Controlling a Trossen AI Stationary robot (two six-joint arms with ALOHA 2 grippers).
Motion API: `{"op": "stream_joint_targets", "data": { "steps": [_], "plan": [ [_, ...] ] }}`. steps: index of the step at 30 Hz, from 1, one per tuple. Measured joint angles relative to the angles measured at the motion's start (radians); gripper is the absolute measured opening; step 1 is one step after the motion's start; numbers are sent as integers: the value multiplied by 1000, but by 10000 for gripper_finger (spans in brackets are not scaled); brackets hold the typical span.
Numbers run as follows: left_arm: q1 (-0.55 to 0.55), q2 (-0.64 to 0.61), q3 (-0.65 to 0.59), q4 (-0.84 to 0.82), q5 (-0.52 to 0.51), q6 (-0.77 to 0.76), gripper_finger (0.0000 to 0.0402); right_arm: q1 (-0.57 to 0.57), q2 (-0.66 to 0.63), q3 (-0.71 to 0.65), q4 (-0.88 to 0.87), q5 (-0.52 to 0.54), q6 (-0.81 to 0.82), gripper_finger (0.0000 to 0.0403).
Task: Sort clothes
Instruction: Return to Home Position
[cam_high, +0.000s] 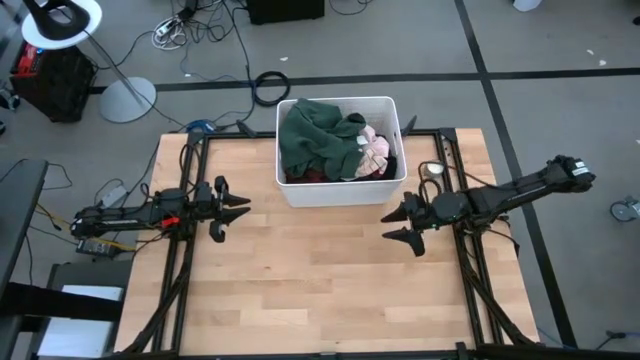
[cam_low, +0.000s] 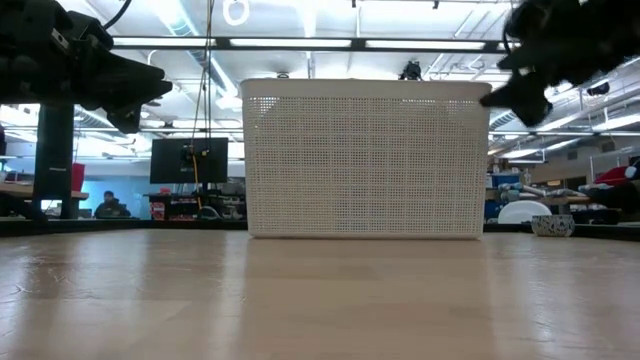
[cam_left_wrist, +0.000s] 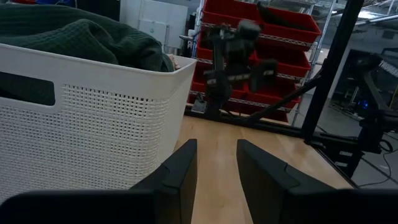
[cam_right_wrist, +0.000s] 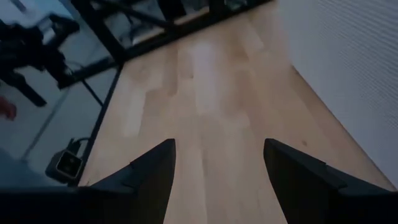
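The clothes (cam_high: 335, 142) lie piled inside the white plastic bin (cam_high: 340, 189) at the table's far middle: a dark green top (cam_high: 312, 135) on the left, pink and maroon pieces (cam_high: 375, 150) on the right. The green top also shows over the bin's rim in the left wrist view (cam_left_wrist: 74, 37). My left gripper (cam_high: 243, 214) is open and empty, left of the bin above the table. My right gripper (cam_high: 392, 225) is open and empty, right of and nearer than the bin.
The bin (cam_low: 365, 160) stands on the wooden table (cam_high: 320, 290) against its far edge. Bare wood spreads between and in front of the two grippers. Black frame rails (cam_high: 190, 290) run along the table's left and right sides.
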Motion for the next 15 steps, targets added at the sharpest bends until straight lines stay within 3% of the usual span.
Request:
{"op": "stream_joint_targets", "data": {
  "steps": [11, 15],
  "plan": [
    [0, 0, 0, 0, 0, 0, 119, -107, -269, -369, 400, -83, -100, 245],
    [0, 0, 0, 0, 0, 0, 119, -138, -341, -378, 339, -121, -131, 245]
  ]
}}
